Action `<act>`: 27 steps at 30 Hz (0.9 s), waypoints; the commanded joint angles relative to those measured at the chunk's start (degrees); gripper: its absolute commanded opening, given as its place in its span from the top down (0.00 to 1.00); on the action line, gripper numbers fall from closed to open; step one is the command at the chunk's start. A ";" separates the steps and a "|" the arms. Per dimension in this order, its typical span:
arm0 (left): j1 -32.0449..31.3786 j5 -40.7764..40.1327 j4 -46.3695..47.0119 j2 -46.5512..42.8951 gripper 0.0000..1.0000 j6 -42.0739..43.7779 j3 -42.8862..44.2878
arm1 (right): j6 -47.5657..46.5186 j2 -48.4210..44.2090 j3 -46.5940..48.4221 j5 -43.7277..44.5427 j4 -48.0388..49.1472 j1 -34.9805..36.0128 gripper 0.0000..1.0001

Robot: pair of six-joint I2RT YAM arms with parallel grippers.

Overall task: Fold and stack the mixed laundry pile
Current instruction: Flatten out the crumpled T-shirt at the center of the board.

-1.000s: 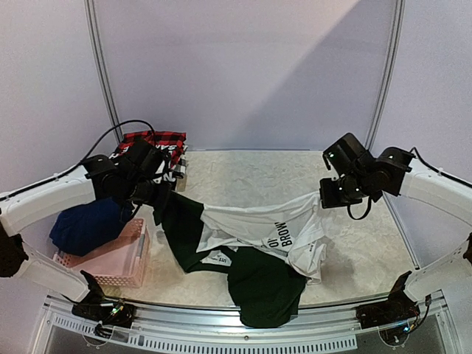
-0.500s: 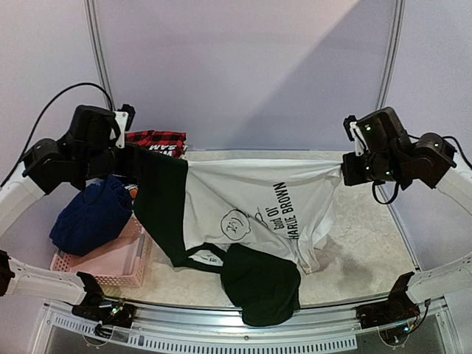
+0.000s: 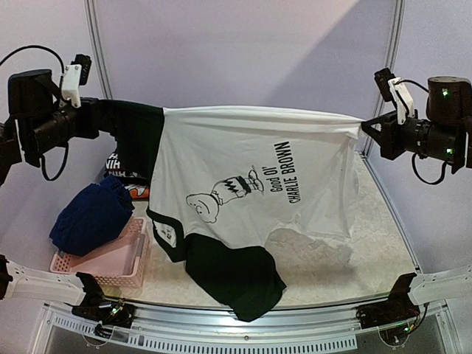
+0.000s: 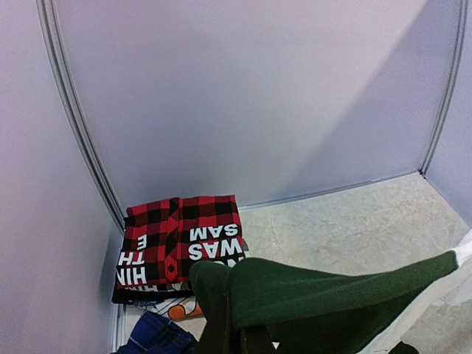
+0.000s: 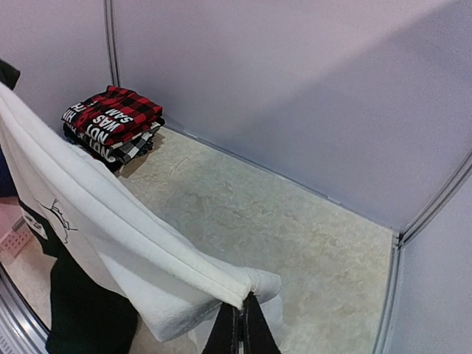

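At the left gripper (image 4: 237, 339) my jaws are pressed together on a bunched fold of the dark green sleeve (image 4: 324, 291). At the right gripper (image 5: 240, 324) they pinch the rolled white edge at the far end of the same garment. Both arms are raised and spread wide, so the white T-shirt (image 3: 243, 169) hangs between them as a taut sheet, with its top edge almost straight from one grip to the other. I read this as the spreading step: holding it by two far-apart points lets gravity pull the wrinkles out and shows me the outline before I lay it down to fold.

It hangs sideways, with the printed lettering running up the cloth. The lower dark sleeve (image 3: 232, 273) bunches on the table (image 3: 376, 243) near the front edge, so the shirt is not fully clear of the surface. That dragging end is my worry, since it may fold under when I lower the cloth.

Behind the sheet, in the back left corner, sits the folded stack (image 4: 181, 236) topped by the red-and-black plaid shirt. I judge that this one goes there once folded. A navy piece (image 3: 92, 214) lies heaped on the pink basket (image 3: 110, 265) at my left, unfolded, so the task looks only partly done.
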 commanded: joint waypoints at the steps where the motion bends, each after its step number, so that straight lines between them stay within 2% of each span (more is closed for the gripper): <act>1: -0.19 -0.70 0.87 0.69 1.00 4.16 4.80 | -12.45 -1.14 3.22 -2.87 -0.12 0.07 1.00; 4: -0.19 5.22 2.56 0.56 1.00 4.13 7.61 | -14.60 -1.39 6.54 -12.97 -1.15 0.03 1.00; 7: -0.19 9.84 3.78 -0.08 1.00 4.37 9.54 | -12.99 -1.90 8.15 -18.56 0.42 0.07 1.00; 10: -0.19 12.33 4.38 -1.33 1.00 4.72 11.33 | -13.38 -3.62 9.33 -22.73 1.33 0.13 1.00; 12: -0.19 11.27 4.97 -2.24 1.00 5.50 12.06 | -13.95 -5.24 9.95 -25.10 3.02 0.07 1.00; 14: -0.19 7.78 5.52 -2.78 1.00 6.09 12.42 | -13.33 -6.80 9.61 -24.22 7.02 0.06 1.00; 19: -0.19 4.59 5.48 -2.32 1.00 6.67 12.76 | -10.82 -4.43 16.67 -12.97 6.74 0.12 1.00; 23: -0.19 4.98 5.87 -1.65 1.00 6.73 13.52 | -12.28 -3.02 20.04 -15.73 4.69 0.05 0.99; 27: -0.19 7.35 6.28 -1.48 1.00 6.76 15.98 | -12.60 -2.37 21.46 -26.03 1.87 0.07 1.00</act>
